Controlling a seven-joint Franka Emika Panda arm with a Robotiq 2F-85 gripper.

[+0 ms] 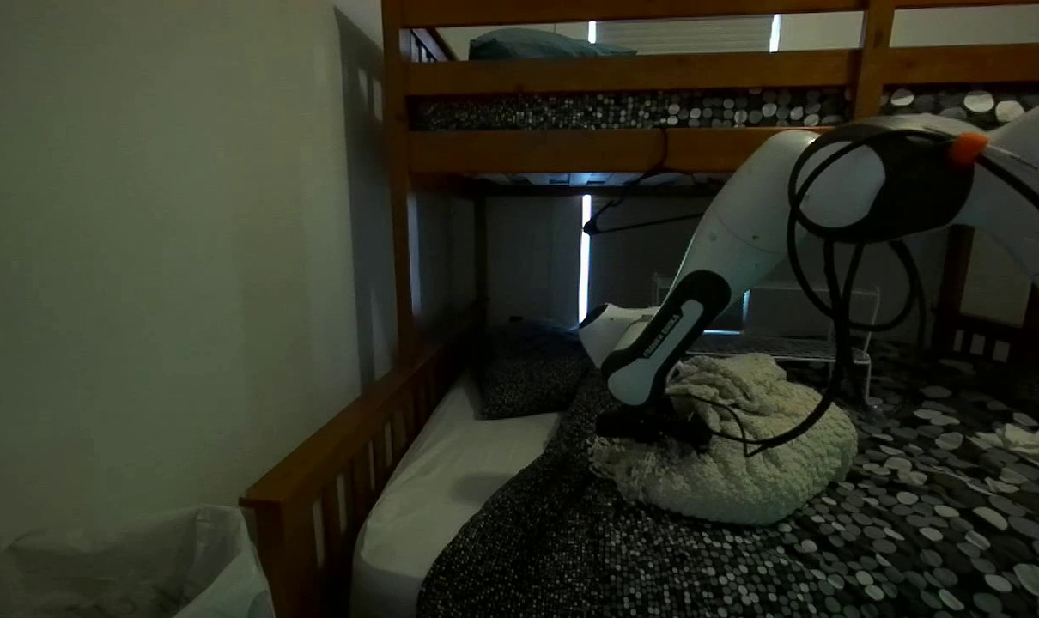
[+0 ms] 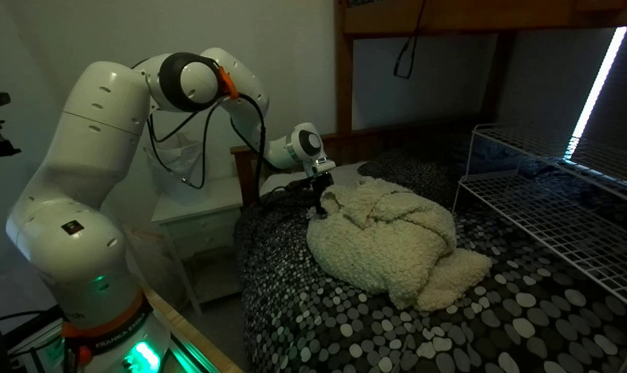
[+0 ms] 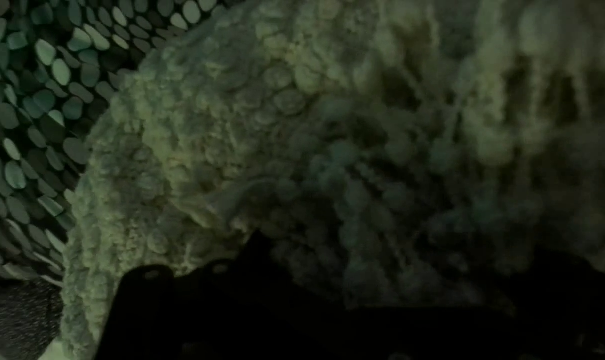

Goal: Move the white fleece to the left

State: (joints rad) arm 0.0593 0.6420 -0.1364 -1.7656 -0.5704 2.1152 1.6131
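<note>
While the white fleece (image 2: 383, 243) is lying on the dotted bed surface (image 2: 365, 336), the black fingers (image 2: 319, 204) are touching it; I cannot tell if they are pinching.

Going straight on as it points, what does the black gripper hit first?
Likely the bunched, nubbly white fleece: the black gripper points down at its edge, perhaps touching it; depth is unclear.

White fleece (image 2: 375, 248), one: cream, nubbly, heaped in folds on dotted bedspread (image 2: 303, 326); loose flap (image 2: 456, 280) near right.
</note>
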